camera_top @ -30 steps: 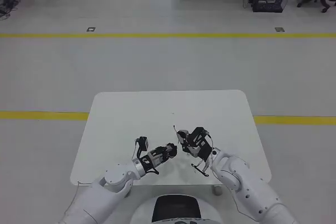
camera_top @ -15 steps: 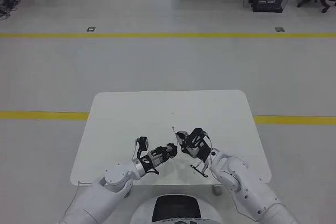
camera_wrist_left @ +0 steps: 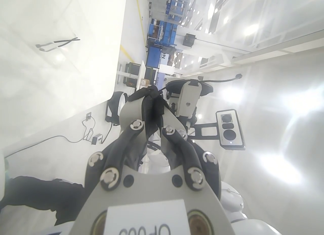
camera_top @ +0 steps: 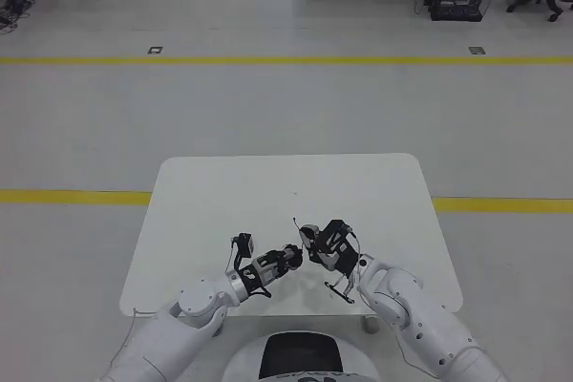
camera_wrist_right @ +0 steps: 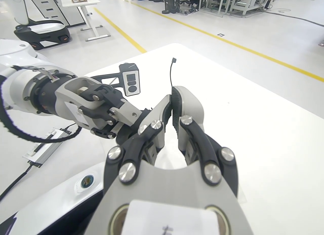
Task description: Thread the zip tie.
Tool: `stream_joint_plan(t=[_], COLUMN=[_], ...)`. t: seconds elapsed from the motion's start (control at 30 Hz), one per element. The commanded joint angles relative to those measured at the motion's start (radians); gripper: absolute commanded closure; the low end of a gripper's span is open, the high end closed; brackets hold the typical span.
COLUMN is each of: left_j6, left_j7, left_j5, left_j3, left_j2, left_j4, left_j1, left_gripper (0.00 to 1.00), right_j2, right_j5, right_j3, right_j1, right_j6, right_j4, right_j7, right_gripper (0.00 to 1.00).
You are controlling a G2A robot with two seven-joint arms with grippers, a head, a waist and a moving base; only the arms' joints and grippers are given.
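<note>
A thin black zip tie (camera_wrist_right: 170, 74) stands up out of my right gripper (camera_wrist_right: 172, 91), which is shut on its strap, with the small square head uppermost. In the top view the tie (camera_top: 295, 223) rises from the right gripper (camera_top: 304, 236) above the middle of the white table (camera_top: 267, 191). My left gripper (camera_top: 292, 253) sits close against it, shut, with a black strap end pinched at its tips (camera_wrist_left: 152, 93). From the left wrist, the tie's head (camera_wrist_left: 237, 76) pokes out beyond the right gripper's white finger (camera_wrist_left: 188, 96). Where the two grippers meet, the strap is hidden.
A pair of loose black strips (camera_wrist_left: 57, 43) lies on the table, seen in the left wrist view. The left arm's wrist camera box (camera_wrist_right: 130, 80) juts out beside the grippers. The table's far half is bare white surface.
The right gripper with the zip tie has edged very slightly toward the left gripper. The left arm has stayed put.
</note>
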Motion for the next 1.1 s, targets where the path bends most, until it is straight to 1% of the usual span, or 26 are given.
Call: stream_joint_plan(t=[0.0,1.07], left_j6=[0.000,0.000], left_j7=[0.000,0.000], left_j5=[-0.001,-0.008], left_j3=[0.001,0.005], left_j2=[0.000,0.000], left_j4=[0.000,0.005], left_j1=[0.000,-0.007], left_gripper=[1.00,1.00], right_j2=[0.000,-0.004], right_j5=[0.000,0.003], right_j3=[0.000,-0.014], right_j1=[0.001,0.014], right_j6=[0.000,0.000], right_j4=[0.001,0.010], right_j7=[0.000,0.009], right_gripper=[1.00,1.00])
